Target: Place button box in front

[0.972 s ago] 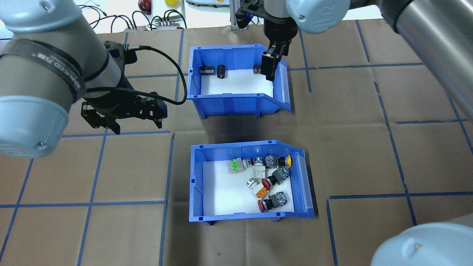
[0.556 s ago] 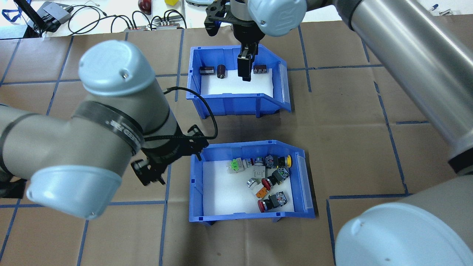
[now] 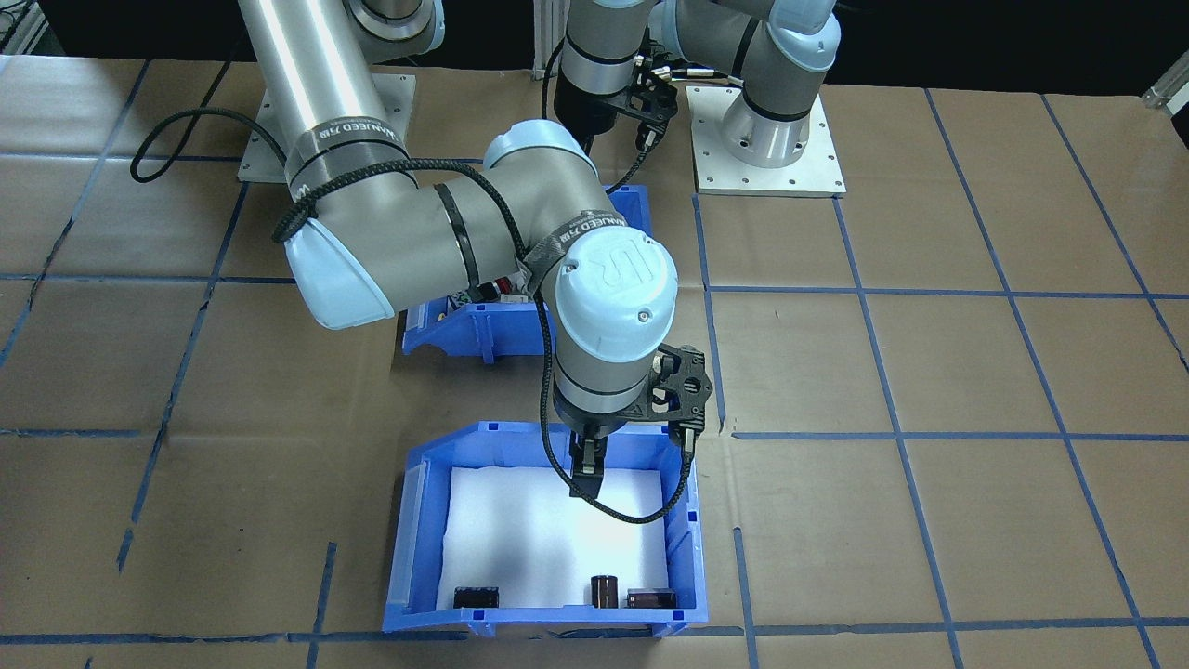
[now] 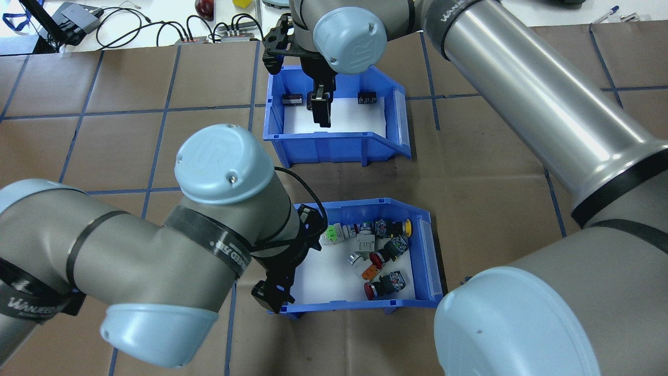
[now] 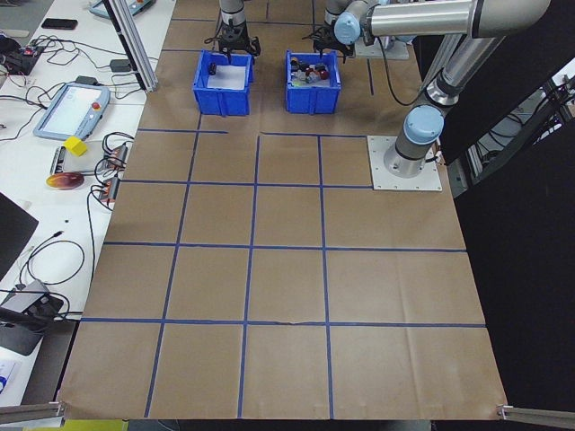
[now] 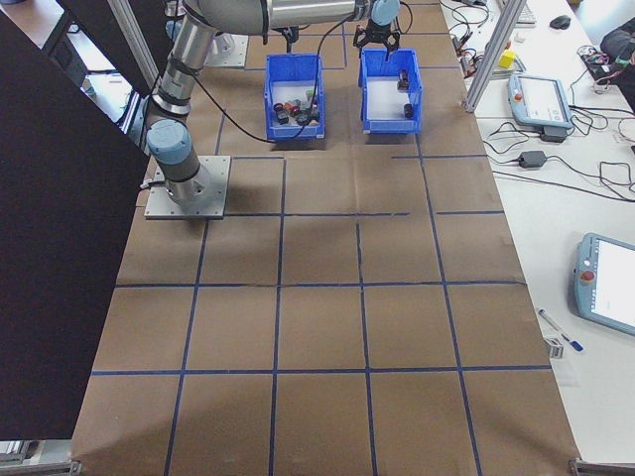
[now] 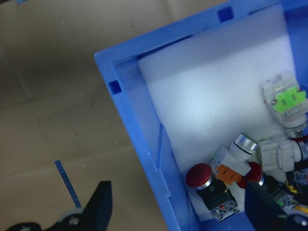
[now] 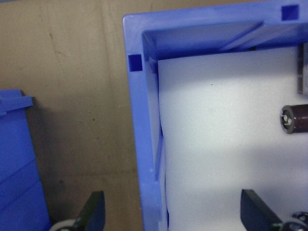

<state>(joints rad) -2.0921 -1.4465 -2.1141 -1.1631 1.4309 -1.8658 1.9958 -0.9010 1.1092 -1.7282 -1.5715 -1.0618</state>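
On my desk (image 4: pixel 496 156) I count two blue bins. The button box (image 4: pixel 428 250), white-lined, holds red, yellow, green and white push-buttons (image 4: pixel 373 248) and sits nearer the robot base. My left pincer (image 7: pixel 178 211) is spread astride its wall; my right pincer (image 8: pixel 173 211) is spread astride the other bin (image 4: pixel 399 112).

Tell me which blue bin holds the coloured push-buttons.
The button box, the bin nearer the robot, under the left gripper. The other bin holds only a few dark parts.
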